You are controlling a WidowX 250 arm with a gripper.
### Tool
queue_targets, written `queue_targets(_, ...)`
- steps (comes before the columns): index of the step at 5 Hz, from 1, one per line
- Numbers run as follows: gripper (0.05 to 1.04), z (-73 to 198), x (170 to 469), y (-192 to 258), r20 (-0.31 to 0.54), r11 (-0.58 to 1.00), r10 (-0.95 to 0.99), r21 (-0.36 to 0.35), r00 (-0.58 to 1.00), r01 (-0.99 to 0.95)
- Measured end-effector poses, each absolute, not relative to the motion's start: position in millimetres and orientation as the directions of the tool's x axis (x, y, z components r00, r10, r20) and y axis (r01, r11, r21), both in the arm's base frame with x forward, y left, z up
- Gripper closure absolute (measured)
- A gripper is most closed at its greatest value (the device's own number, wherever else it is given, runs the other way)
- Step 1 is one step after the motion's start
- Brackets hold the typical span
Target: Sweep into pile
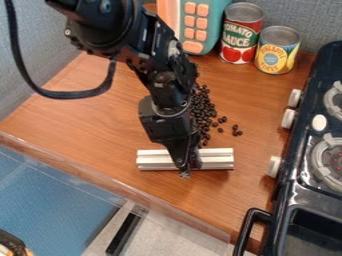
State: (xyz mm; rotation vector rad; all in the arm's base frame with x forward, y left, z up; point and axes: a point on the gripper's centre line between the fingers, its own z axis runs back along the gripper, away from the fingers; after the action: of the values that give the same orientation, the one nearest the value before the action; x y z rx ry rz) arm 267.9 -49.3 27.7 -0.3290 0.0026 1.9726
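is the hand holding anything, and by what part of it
Yes, the ridged silver bar: the hand has it near the middle, with an end sticking out on either side.

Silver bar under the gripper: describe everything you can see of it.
The silver bar is short and straight, with grooves running its length, and looks like metal. It sits level, long side crosswise in the camera view, on the wooden counter. The gripper crosses its middle, hiding that part; whether it grips the bar is unclear. The dark beans lie just beyond.
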Motion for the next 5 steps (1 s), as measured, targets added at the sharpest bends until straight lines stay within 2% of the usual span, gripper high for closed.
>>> queue_targets(2, 0.736, 20.7, 274.3, -46.9, -0.214, -0.421, 0.896, -0.130, -0.389, -0.898)
queue_targets(5, 0.736, 21.0, 267.6, -55.3, -0.221, -0.405, 0.902, -0.138, -0.371, -0.904)
